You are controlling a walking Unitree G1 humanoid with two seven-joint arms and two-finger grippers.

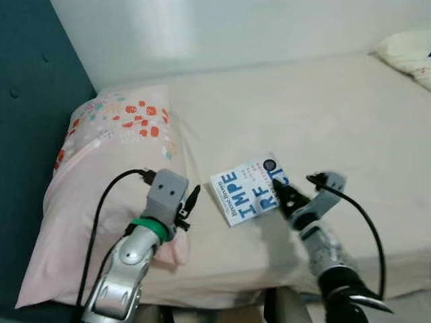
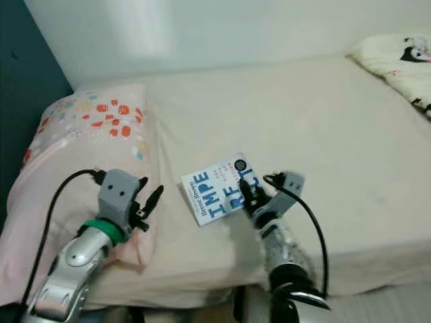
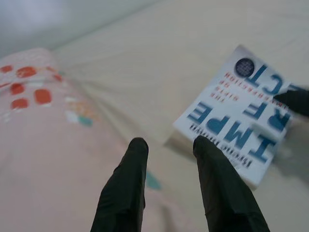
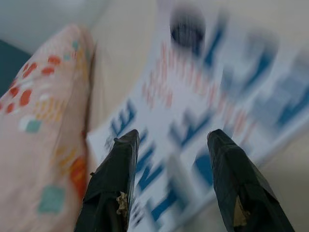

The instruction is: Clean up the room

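A white book (image 1: 246, 190) with big blue letters lies flat on the cream bed (image 1: 323, 114), just right of a pink pillow (image 1: 101, 182). My right gripper (image 1: 281, 191) is at the book's right edge, open, with its fingertips over the cover. The right wrist view is blurred and shows the book (image 4: 193, 111) under the spread fingers (image 4: 124, 145). My left gripper (image 1: 191, 204) hovers open over the pillow's near right corner, a short way left of the book. In the left wrist view the book (image 3: 236, 121) lies beyond the left gripper (image 3: 169, 145).
A dark teal headboard (image 1: 27, 101) stands at the left behind the pillow. A white wall (image 1: 236, 27) runs along the bed's far side. A cream patterned cushion (image 2: 397, 57) lies at the far right. The mattress front edge (image 1: 215, 289) is close below my arms.
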